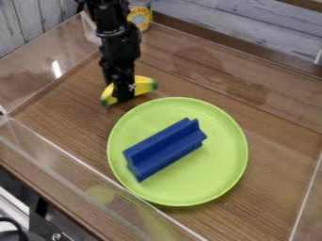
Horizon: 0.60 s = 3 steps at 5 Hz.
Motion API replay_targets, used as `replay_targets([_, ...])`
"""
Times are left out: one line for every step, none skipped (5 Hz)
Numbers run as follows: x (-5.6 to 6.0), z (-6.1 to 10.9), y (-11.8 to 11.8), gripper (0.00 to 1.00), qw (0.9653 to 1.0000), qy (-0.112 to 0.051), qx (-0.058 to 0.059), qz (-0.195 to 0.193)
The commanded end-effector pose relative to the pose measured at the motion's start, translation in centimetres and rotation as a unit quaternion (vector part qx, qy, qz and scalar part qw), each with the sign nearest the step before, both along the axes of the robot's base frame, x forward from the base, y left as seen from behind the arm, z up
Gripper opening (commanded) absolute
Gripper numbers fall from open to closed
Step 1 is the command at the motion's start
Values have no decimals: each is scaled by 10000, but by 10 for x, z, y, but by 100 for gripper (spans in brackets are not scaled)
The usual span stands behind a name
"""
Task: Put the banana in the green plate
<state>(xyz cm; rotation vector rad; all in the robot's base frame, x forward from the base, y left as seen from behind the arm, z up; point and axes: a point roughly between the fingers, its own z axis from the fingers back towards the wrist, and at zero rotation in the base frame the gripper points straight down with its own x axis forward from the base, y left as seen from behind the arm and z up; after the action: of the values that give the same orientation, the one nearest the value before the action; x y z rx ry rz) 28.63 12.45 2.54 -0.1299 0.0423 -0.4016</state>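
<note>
The small yellow banana [141,88] lies on the wooden table just up and left of the green plate [220,179], close to its rim. My black gripper [122,86] points straight down over the banana's middle, its fingers shut on the banana, which rests on the table. The banana's two ends stick out on either side of the fingers. A blue ridged block [167,147] lies inside the plate.
Clear acrylic walls [51,56] ring the table on the left, front and right. A yellow and white object [138,16] sits behind the arm at the top. Bare wood shows right of the banana and behind the plate.
</note>
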Motion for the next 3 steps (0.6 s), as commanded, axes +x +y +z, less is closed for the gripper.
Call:
replay_targets([7, 11, 7, 0, 9998, -191, 61, 70])
replay_targets([7, 11, 6, 0, 9998, -188, 31, 81])
replay_targets([7, 12, 6, 0, 9998, -186, 2, 89])
